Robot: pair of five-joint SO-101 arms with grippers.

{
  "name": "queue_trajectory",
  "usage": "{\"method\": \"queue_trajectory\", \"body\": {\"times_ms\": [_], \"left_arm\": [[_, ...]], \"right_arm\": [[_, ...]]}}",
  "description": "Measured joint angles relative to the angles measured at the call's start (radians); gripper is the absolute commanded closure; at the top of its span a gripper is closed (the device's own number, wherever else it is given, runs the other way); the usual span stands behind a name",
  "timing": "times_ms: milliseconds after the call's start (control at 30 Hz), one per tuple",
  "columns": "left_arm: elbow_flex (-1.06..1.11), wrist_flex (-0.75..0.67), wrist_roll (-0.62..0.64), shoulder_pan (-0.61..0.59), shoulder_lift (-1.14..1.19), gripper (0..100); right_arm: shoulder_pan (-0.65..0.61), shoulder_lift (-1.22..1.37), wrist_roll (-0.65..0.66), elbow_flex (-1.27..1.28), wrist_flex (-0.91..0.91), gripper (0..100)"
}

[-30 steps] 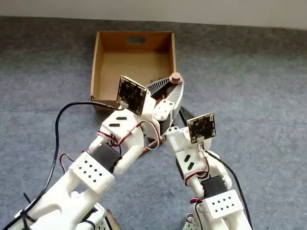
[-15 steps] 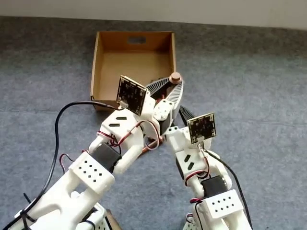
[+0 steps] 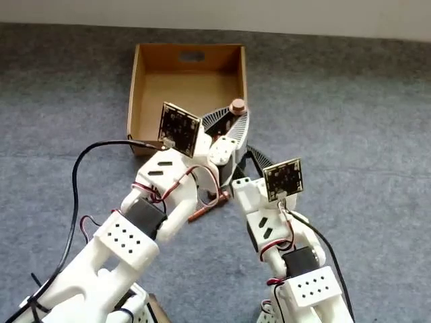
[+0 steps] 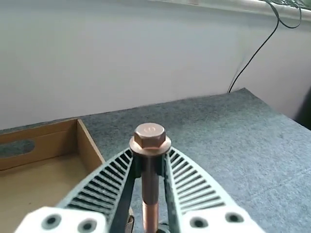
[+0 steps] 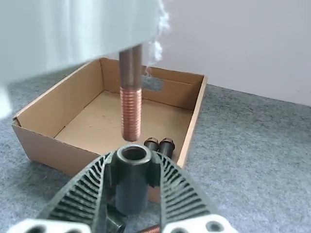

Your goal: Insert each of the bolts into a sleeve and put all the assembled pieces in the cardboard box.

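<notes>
A copper hex bolt [image 4: 149,141], upright in the left gripper [image 4: 149,158], hangs with its threaded tip just above the mouth of the dark sleeve [image 5: 131,187] in the right gripper [image 5: 132,162]. Two dark-headed pieces [image 5: 159,144] sit in the cardboard box [image 3: 138,87].

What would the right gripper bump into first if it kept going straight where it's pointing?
Probably the threaded end of the bolt, which the left gripper holds just beyond the sleeve in the right gripper. How near they are is unclear.

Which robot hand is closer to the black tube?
The right. The right gripper is shut around the sleeve, holding it upright. The left gripper grips the bolt, whose tip hangs just above the sleeve's opening, not inside it.
</notes>
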Motion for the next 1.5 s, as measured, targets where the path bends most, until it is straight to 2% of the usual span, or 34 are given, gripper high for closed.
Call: {"method": "queue_trajectory", "body": {"times_ms": [333,567,1500], "left_arm": [[0.006,0.0,0.0,0.006,0.0,99],[0.014,0.052,0.002,0.003,-0.002,99],[0.014,0.055,0.0,0.028,0.0,99]], "right_arm": [[0.0,0.0,0.0,0.0,0.0,99.1],[0.0,0.0,0.002,0.0,0.0,99.1],[0.011,-0.017,0.002,0.0,0.0,99.1]]}}
